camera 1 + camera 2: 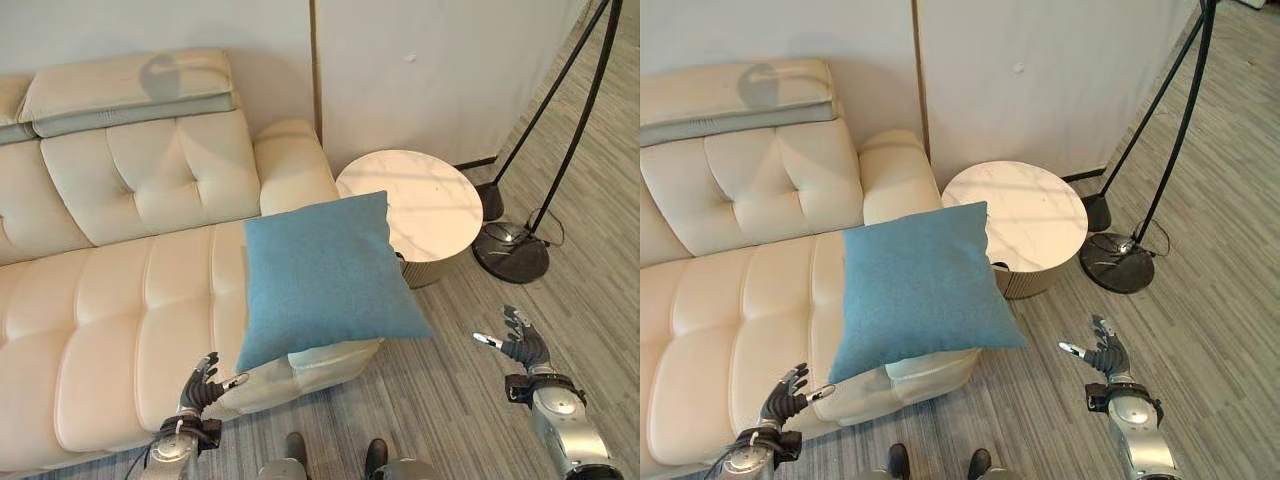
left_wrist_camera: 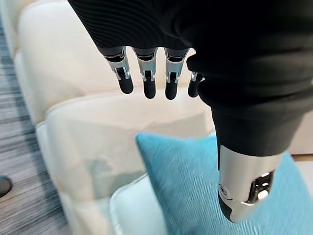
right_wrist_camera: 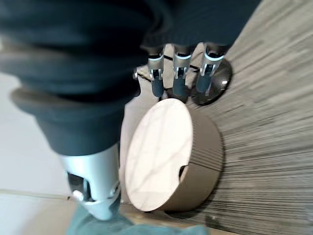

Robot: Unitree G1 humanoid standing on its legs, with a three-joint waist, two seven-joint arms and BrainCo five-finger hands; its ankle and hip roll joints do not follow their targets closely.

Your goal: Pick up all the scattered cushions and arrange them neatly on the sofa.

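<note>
A blue square cushion (image 1: pixel 325 275) lies on the right end of the cream sofa (image 1: pixel 120 300), its right corner hanging past the seat edge toward the floor. My left hand (image 1: pixel 200 385) hovers open in front of the sofa's front edge, just below the cushion's lower left corner, holding nothing. In the left wrist view the cushion (image 2: pixel 205 191) lies past the straight fingers (image 2: pixel 146 78). My right hand (image 1: pixel 520 340) is open over the wood floor, to the right of the cushion and apart from it.
A round marble-topped side table (image 1: pixel 410 210) stands beside the sofa's right arm. A black floor lamp base (image 1: pixel 510 250) and its slanted poles stand right of the table. A back cushion (image 1: pixel 130 85) rests on top of the sofa backrest. Grey plank floor (image 1: pixel 440 400) lies in front.
</note>
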